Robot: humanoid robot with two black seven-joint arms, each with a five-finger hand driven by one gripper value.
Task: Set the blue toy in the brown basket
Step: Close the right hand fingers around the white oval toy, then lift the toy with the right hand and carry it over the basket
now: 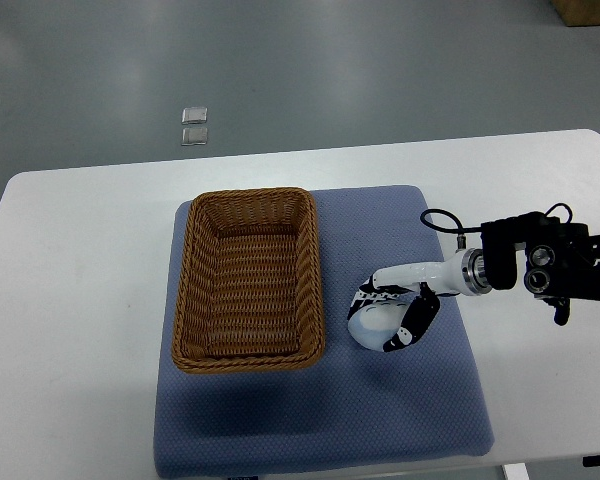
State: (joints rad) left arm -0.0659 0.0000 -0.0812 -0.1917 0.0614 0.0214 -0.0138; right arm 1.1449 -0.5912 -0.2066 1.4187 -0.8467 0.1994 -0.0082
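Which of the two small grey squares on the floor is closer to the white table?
The lower square. It lies just below the other square in the picture, nearer the table.

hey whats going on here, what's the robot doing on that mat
The robot's right hand has come in from the right edge and sits on the blue mat, just right of the brown basket. Its fingers curl around something pale beneath them, too hidden to identify; no blue toy shows clearly. The basket holds nothing so far. The mat lies on a white table, and the left arm is out of view.
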